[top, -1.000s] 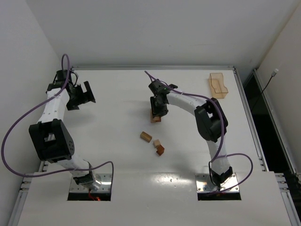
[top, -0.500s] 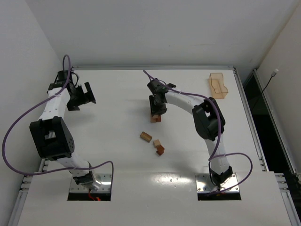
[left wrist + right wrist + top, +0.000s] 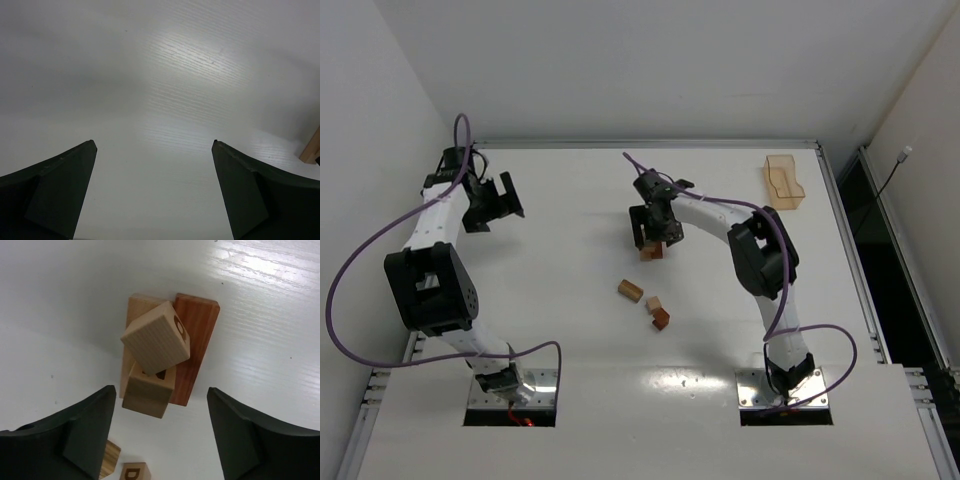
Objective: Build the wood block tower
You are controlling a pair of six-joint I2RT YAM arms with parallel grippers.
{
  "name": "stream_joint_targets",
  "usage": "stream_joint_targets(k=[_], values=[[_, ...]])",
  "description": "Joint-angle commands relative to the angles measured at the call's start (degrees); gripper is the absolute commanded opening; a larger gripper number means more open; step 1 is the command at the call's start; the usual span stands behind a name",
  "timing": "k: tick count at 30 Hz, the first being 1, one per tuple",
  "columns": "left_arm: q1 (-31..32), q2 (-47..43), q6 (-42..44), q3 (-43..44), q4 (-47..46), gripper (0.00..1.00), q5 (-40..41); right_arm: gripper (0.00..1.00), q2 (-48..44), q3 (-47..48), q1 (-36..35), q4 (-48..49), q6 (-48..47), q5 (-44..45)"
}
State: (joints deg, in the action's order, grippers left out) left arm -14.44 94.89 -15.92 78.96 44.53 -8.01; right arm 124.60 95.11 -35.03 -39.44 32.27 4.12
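Note:
The tower [image 3: 157,357] stands mid-table under my right gripper: a tan bar and a reddish-brown bar [image 3: 195,347] side by side at the base, a tan cube on them, and a second tan cube [image 3: 156,337] on top, twisted. In the top view the tower [image 3: 651,250] shows just below my right gripper [image 3: 654,228], which is open and empty above it. Three loose wood blocks lie nearer: a tan one [image 3: 630,290], a small tan one [image 3: 653,303] and a reddish one [image 3: 661,319]. My left gripper [image 3: 500,203] is open and empty at the far left.
A translucent orange tray [image 3: 783,181] sits at the far right corner. The table's raised rim [image 3: 650,144] runs along the back. Purple cables loop off both arms. Two loose blocks show at the bottom of the right wrist view [image 3: 132,471].
My right gripper has opened, leaving the top cube on the tower. The left arm has barely moved.

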Motion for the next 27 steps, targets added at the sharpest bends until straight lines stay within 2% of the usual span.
stream_joint_targets(k=[1,3,6,8,9,12,13,14,15,16,17,19,20,24,27], values=[[-0.2,0.3,0.2,3.0,-0.6,1.00,-1.5,0.73,-4.2,-1.1,-0.7,2.1,-3.4,1.8],[-0.2,-0.2,0.8,3.6,-0.6,1.00,-2.2,0.74,-7.0,-3.9,-1.4,3.6,-4.6,2.7],[-0.2,-1.0,1.3,4.3,-0.1,1.00,-2.8,0.77,-16.1,-10.1,-2.4,8.6,-9.3,1.7],[-0.2,-2.8,1.3,4.3,-0.1,1.00,-2.8,0.78,-22.4,-15.9,-3.6,14.4,-16.3,-2.4],[-0.2,-3.3,1.3,3.7,-0.1,1.00,-2.8,0.78,-29.3,-17.7,-4.2,16.3,-23.4,-4.3],[-0.2,-5.0,1.3,1.8,-1.1,1.00,-2.8,0.82,-40.9,-24.0,-6.4,19.7,-34.5,-13.8],[-0.2,-5.8,1.9,1.8,-1.1,1.00,-2.8,0.82,-42.7,-24.5,-7.0,20.6,-39.8,-21.0],[-0.2,-5.8,1.9,0.5,-1.1,1.00,-2.8,0.80,-43.5,-24.5,-7.8,18.1,-42.3,-23.7],[-0.2,-5.8,1.9,0.5,-1.7,1.00,-2.8,0.80,-43.5,-23.2,-8.6,15.4,-44.6,-25.5],[-0.2,-5.8,1.9,-0.4,-1.7,1.00,-2.8,0.80,-40.7,-20.0,-9.4,12.3,-49.4,-30.9],[-0.2,-5.8,1.9,-0.4,-1.7,1.00,-2.8,0.81,-38.4,-17.8,-10.5,4.3,-52.5,-34.3],[-0.2,-5.8,1.9,-0.9,-1.7,1.00,-2.8,0.82,-33.3,-12.5,-11.2,-2.8,-57.7,-43.6],[-0.2,-5.8,1.4,-0.9,-1.7,1.00,-2.8,0.82,-27.4,-10.9,-12.5,-8.3,-61.5,-44.7],[-0.2,-5.8,1.4,1.2,-0.7,1.00,-0.7,0.82,-13.6,-4.2,-15.5,-11.1,-58.3,-38.1],[-0.2,-7.8,1.4,1.8,-0.7,1.00,2.0,0.81,-9.8,-4.2,-15.5,-4.6,-50.6,-32.3]])
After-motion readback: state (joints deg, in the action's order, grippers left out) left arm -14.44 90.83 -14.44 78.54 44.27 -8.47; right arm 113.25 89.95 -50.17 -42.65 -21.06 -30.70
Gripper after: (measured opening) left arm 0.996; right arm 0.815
